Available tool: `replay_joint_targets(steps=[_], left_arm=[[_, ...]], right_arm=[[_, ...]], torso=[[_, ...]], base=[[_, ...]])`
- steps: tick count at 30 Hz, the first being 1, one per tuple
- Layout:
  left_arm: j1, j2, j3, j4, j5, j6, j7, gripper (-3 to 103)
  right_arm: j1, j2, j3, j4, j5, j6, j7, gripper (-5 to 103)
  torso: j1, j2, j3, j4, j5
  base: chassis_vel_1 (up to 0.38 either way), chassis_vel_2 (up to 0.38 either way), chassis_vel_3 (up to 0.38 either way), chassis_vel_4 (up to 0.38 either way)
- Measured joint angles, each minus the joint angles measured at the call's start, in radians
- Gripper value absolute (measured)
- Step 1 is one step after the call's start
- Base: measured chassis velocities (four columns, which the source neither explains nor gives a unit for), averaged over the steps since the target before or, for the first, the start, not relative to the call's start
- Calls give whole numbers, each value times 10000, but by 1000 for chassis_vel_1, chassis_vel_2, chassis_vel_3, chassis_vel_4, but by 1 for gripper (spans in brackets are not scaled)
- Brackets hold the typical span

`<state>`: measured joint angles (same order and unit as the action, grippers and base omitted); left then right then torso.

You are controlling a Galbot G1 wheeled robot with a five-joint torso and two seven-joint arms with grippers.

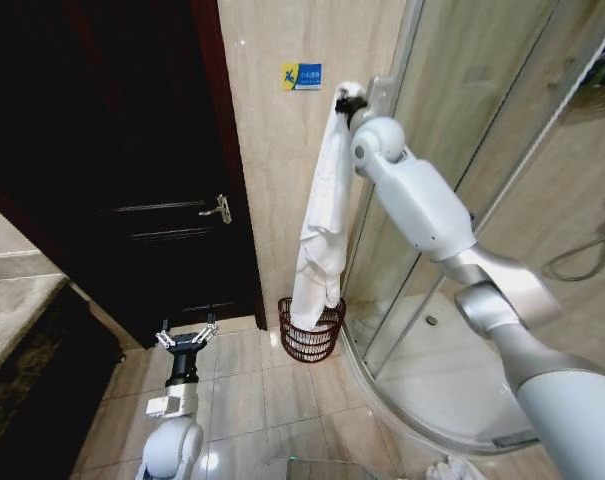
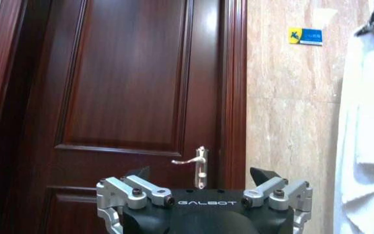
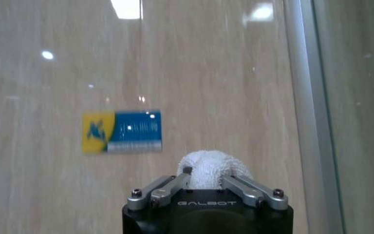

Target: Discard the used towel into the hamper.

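A long white towel [image 1: 320, 215] hangs straight down from my right gripper [image 1: 346, 103], which is raised high against the beige wall and shut on the towel's top end [image 3: 208, 168]. The towel's lower end dips into the hamper [image 1: 311, 335], a dark reddish-brown ribbed basket standing on the floor tiles by the wall. The towel's edge [image 2: 369, 136] also shows in the left wrist view. My left gripper [image 1: 186, 336] is held low near the floor, left of the hamper, its fingers [image 2: 135, 187] spread open and holding nothing, facing the door.
A dark wooden door [image 1: 132, 170] with a metal handle [image 1: 218, 209] stands to the left. A glass shower enclosure [image 1: 462, 150] with a curved base [image 1: 422, 380] is right of the hamper. A blue and yellow sign [image 1: 301, 76] is on the wall.
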<state>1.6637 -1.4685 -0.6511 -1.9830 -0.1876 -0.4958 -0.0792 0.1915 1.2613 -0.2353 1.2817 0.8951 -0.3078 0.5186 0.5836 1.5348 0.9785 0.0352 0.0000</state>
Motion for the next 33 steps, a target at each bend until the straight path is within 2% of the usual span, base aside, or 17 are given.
replay_joint_targets(steps=[13,18,24,33], left_arm=[[143,-8,-42,145,6,-160,-1,100],[166,-4,-74,214,4,-204,-1,100],[163,-2,-64,321,21,-271,-1,100],[219,-15,-33,322,41,-324,-1,100]], right_arm=[[-2034,-208,128,558,-620,304,-86,3],[-2837,-387,133,1222,-638,256,173,3],[-3184,-523,205,1589,-520,144,384,3],[-3298,-420,377,1042,-690,411,42,3]], torso=[[0,-1,0,0,0],[0,-1,1,0,1],[-2,0,0,-1,0],[-1,-2,0,-1,0]], base=[[0,0,0,0],[0,0,0,0],[0,0,0,0],[0,0,0,0]])
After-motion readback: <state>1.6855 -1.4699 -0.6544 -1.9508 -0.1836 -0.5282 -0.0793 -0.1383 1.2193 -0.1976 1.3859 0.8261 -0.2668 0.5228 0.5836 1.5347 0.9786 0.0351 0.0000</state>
